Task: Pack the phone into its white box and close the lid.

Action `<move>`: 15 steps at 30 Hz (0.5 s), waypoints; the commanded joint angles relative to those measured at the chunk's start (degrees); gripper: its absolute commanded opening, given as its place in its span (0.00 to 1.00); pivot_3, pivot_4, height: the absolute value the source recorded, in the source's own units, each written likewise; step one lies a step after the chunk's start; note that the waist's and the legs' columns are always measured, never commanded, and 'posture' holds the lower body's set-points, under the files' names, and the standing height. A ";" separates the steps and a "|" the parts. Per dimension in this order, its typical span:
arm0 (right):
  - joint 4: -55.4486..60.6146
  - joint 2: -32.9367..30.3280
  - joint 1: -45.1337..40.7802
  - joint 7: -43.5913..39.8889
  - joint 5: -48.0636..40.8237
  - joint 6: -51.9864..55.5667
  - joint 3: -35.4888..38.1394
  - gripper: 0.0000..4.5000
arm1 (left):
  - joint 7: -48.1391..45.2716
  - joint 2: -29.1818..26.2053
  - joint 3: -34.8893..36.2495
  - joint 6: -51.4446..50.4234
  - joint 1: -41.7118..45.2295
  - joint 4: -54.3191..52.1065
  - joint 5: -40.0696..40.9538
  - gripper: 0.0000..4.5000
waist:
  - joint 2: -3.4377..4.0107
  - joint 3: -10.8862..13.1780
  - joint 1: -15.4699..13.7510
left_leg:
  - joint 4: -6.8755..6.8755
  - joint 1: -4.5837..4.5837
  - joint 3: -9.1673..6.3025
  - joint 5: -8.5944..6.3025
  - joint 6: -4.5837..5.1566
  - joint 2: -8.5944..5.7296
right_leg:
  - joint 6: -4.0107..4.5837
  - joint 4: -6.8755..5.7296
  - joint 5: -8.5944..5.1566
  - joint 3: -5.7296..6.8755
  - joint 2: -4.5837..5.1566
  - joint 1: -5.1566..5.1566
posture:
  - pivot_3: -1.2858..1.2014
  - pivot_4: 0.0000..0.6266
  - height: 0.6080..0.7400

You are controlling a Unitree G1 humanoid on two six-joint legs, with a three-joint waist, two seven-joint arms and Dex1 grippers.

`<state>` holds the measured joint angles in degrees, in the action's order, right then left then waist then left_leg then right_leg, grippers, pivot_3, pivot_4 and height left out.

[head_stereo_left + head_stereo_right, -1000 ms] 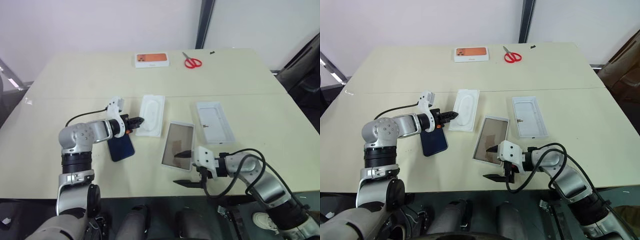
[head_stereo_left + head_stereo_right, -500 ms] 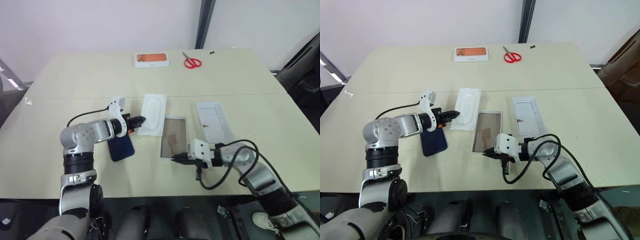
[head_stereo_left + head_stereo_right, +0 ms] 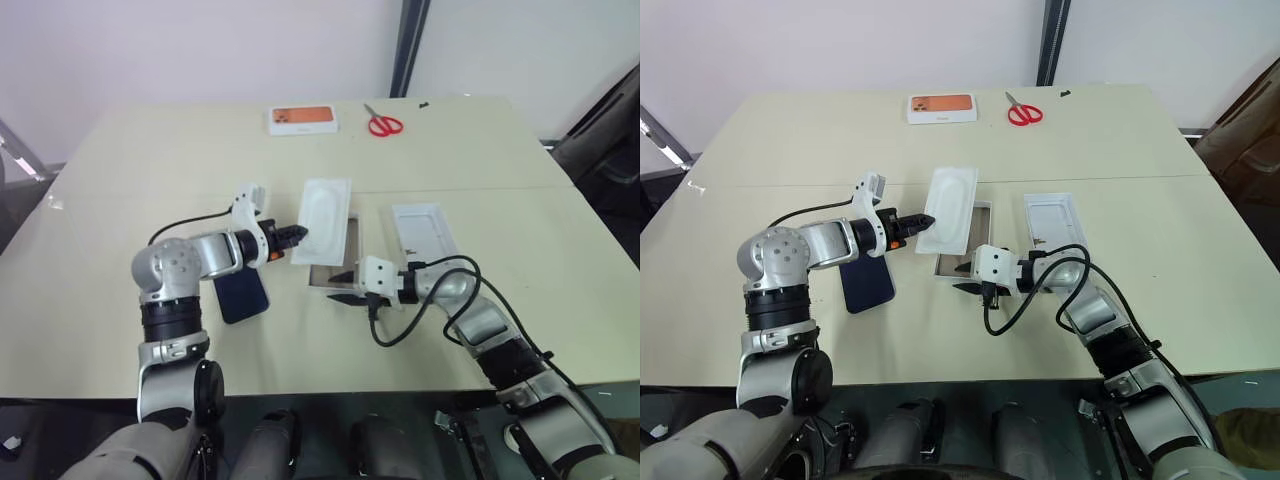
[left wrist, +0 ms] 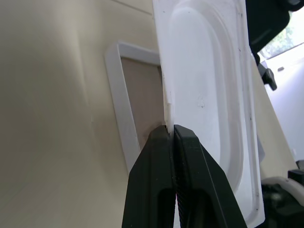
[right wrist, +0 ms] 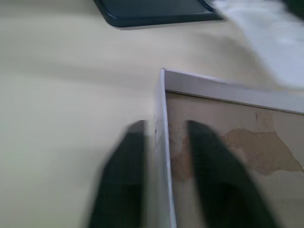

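The dark navy-blue rectangular phone (image 3: 243,293) lies flat on the cream table (image 3: 150,160), just beside the left forearm and apart from the shallow white cardboard box with a brownish floor (image 3: 958,262). The left gripper (image 3: 925,221) is closed on the edge of a white moulded plastic insert (image 3: 325,207), holding it tilted above the far end of that box. The right gripper (image 3: 341,284) straddles the box's near rim, one finger outside and one inside; the wrist view shows a gap on each side, so its jaws are parted. A second white tray (image 3: 427,230) lies just to the right. An orange-pictured box (image 3: 302,119) and red-handled scissors (image 3: 384,123) sit at the far edge.
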<state>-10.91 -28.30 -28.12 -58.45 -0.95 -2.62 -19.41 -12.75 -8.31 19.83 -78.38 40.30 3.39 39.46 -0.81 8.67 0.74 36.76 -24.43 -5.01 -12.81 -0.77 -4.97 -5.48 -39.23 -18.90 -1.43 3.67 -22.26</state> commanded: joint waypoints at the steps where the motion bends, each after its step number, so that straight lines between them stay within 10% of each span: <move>1: 4.54 -2.32 1.07 -1.25 -2.55 0.64 3.31 0.76 | 0.98 0.65 0.31 -0.94 -0.42 -3.71 1.10 0.00 | 0.00 0.00 -0.15 | 0.00 0.00 0.00 0.00 0.00 0.00 | 0.00 0.00 0.00 0.00 0.00 0.00 | 0.52 0.24 0.95; 15: 8.02 -9.21 8.65 6.15 -6.82 2.62 18.60 0.76 | 4.37 4.42 -1.85 -0.93 -1.71 -5.22 -0.98 0.00 | -0.01 0.00 -0.15 | 0.00 -0.02 0.02 -0.01 0.00 0.00 | 0.00 0.02 0.00 -0.01 0.00 0.03 | 0.52 0.24 0.95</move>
<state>-2.83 -37.86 -18.87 -53.86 -7.53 1.19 -2.31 -8.95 -3.77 18.05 -79.80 37.92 -0.71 38.74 -0.81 8.67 0.59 36.76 -24.45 -4.99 -12.82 -0.77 -4.97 -5.48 -39.21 -18.90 -1.45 3.68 -22.23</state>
